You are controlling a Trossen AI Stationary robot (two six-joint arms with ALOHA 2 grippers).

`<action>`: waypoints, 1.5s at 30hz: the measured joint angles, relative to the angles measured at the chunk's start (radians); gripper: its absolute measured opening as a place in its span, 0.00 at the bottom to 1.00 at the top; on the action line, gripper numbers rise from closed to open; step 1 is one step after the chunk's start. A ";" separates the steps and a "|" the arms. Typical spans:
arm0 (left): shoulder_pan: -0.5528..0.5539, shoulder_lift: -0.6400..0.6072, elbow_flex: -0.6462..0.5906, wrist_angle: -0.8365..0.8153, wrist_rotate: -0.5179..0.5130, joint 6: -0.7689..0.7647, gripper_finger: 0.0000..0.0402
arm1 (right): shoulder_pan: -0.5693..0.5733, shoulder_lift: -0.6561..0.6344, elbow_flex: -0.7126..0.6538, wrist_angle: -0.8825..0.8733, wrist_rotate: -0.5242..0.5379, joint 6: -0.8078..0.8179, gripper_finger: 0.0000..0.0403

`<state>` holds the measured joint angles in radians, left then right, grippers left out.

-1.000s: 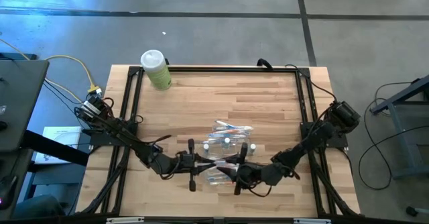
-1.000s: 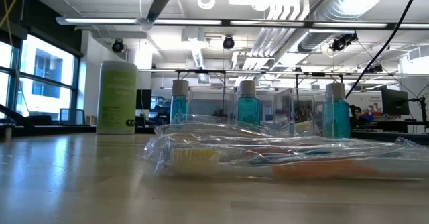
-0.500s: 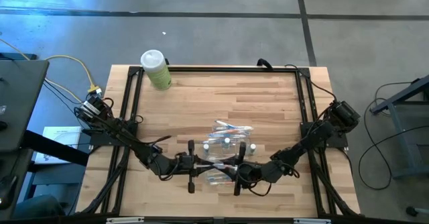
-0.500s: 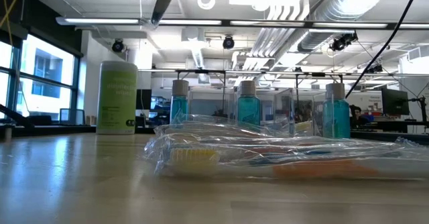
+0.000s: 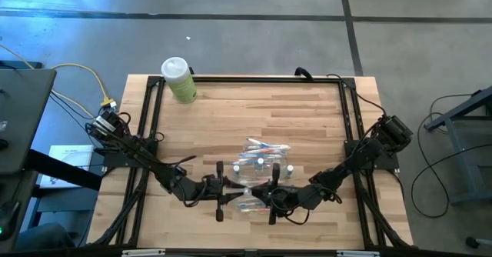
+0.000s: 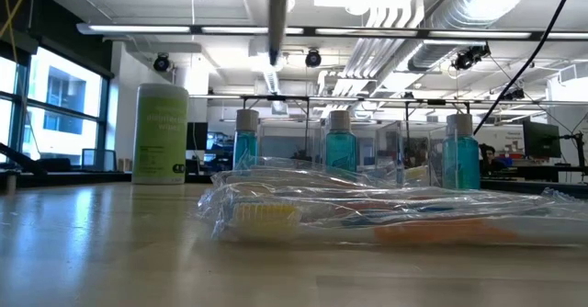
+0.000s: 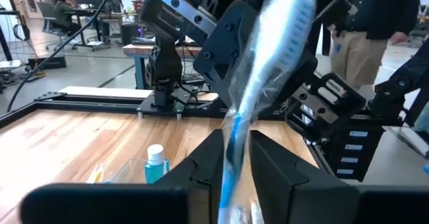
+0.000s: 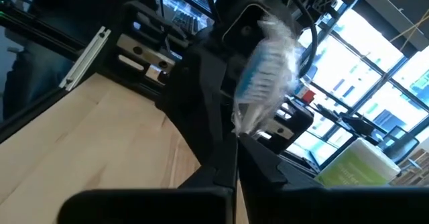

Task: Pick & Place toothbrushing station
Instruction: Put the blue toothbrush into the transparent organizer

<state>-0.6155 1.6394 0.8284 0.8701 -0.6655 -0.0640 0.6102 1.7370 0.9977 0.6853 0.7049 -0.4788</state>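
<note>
High view: both arms reach in from the sides and meet at the near middle of the surface (image 5: pixel 307 118), the left gripper (image 5: pixel 223 189) and right gripper (image 5: pixel 270 198) flanking the toothbrushing station (image 5: pixel 261 165).
Station: clear holder pieces, wrapped toothbrushes (image 6: pixel 386 217) lying flat, and three blue white-capped tubes (image 6: pixel 340 146) standing behind them.
Left fingers: opening around a wrapped blue toothbrush (image 7: pixel 268 63), letting go of its handle.
Right fingers: pinching a wrapped brush (image 8: pixel 265 83) just below its bristle head.
Handling, judged: the brushes are light and stiff, but their film wrap is slick and crinkly; hold on the handle, not the loose wrap. The clear pieces look thin and easily tipped.
Bottle (image 5: pixel 178 79): pale green, at the far left corner, well apart from the station.
Wrist views only: show the pinch and the bristle heads; the high view hides both.
Low view only: shows the tubes upright and the brushes resting on the surface.
</note>
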 joint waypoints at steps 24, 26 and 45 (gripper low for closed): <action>-0.031 0.000 0.001 -0.003 -0.014 0.005 0.41 | 0.131 -0.020 0.000 -0.001 0.691 -0.299 0.00; -0.032 0.000 0.001 -0.003 -0.014 0.004 0.41 | 0.138 -0.032 0.000 -0.005 0.725 -0.309 0.01; -0.035 0.000 0.002 -0.033 -0.018 -0.015 0.41 | 0.088 -0.329 -0.373 -0.053 0.487 0.253 0.01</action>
<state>-0.6502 1.6390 0.8299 0.8375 -0.6830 -0.0791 0.6983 1.4080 0.6251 0.6327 1.1919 -0.2254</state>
